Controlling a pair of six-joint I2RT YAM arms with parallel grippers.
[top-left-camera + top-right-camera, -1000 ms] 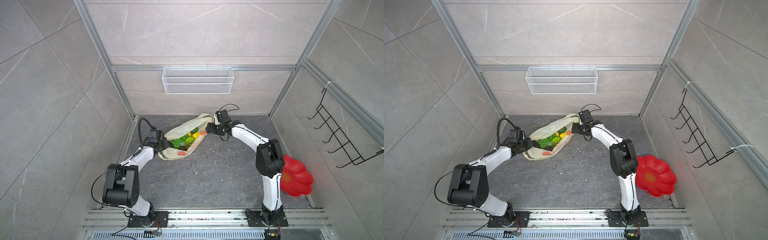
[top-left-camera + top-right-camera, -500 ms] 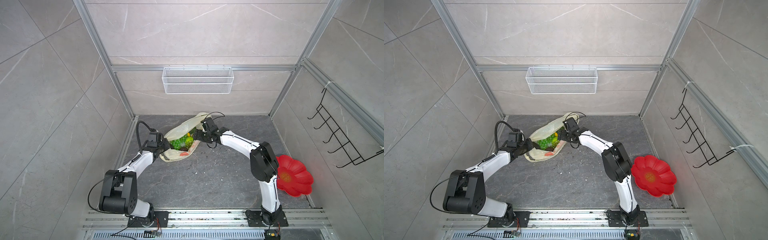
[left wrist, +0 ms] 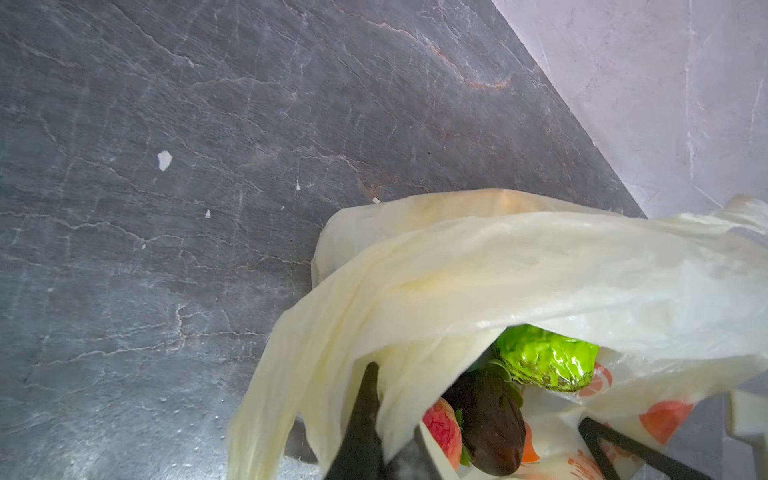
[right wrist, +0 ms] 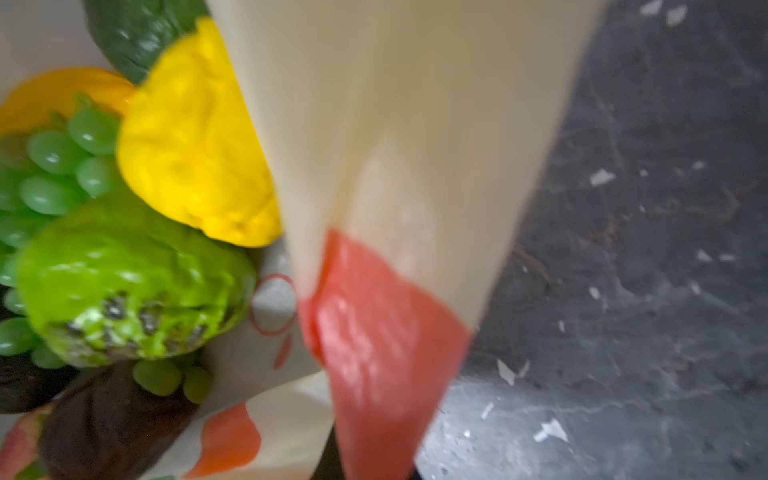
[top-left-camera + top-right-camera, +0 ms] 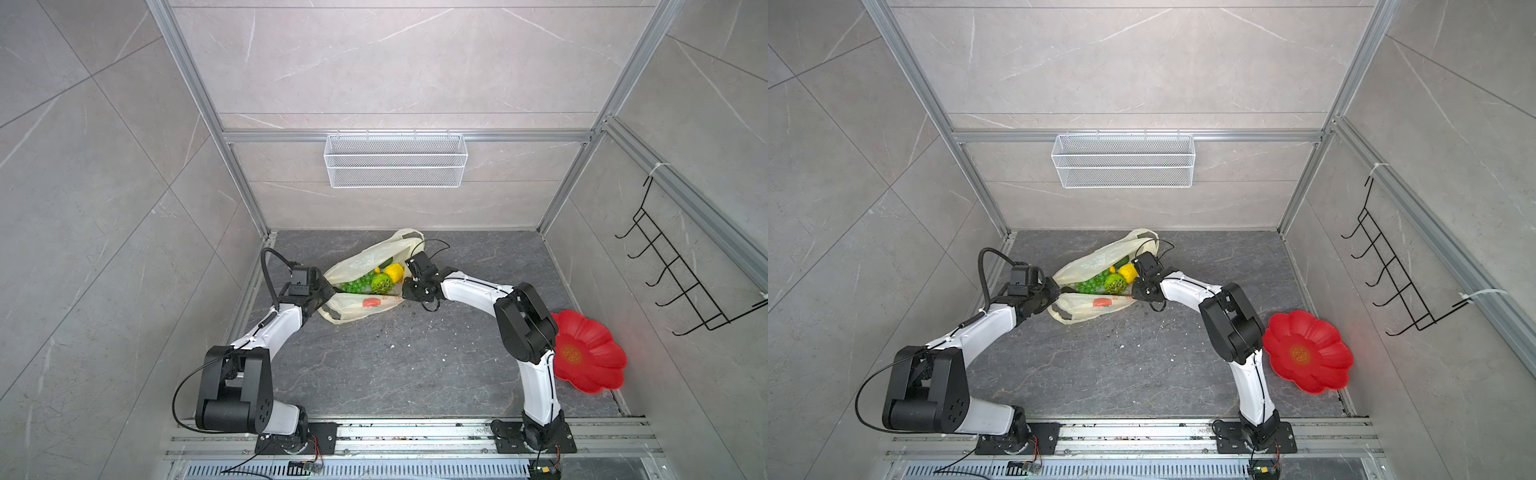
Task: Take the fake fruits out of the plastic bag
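Observation:
The pale-yellow plastic bag [image 5: 365,259] [image 5: 1096,262] lies at the back of the dark floor, its mouth spread open. Inside lie fake fruits: green grapes [image 5: 356,284] [image 4: 54,166], a bumpy green fruit [image 5: 381,284] [image 3: 544,357] [image 4: 124,282], a yellow citrus [image 5: 394,271] [image 4: 195,158], a dark brown piece [image 3: 492,419] and a red fruit [image 3: 442,424]. My left gripper [image 5: 326,297] [image 3: 386,415] is shut on the bag's left end. My right gripper [image 5: 405,289] [image 4: 374,469] is shut on the film at the right edge, where a red print [image 4: 386,332] runs into the jaws.
A red flower-shaped plate [image 5: 590,357] [image 5: 1308,353] sits at the right wall beside the right arm's base. A white wire basket [image 5: 395,160] hangs on the back wall. A black hook rack [image 5: 673,282] hangs on the right wall. White flecks dot the floor.
My right gripper has come forward and to the left along the bag's right edge and closed on the film. The bag's mouth gapes wider. The left gripper keeps its hold.

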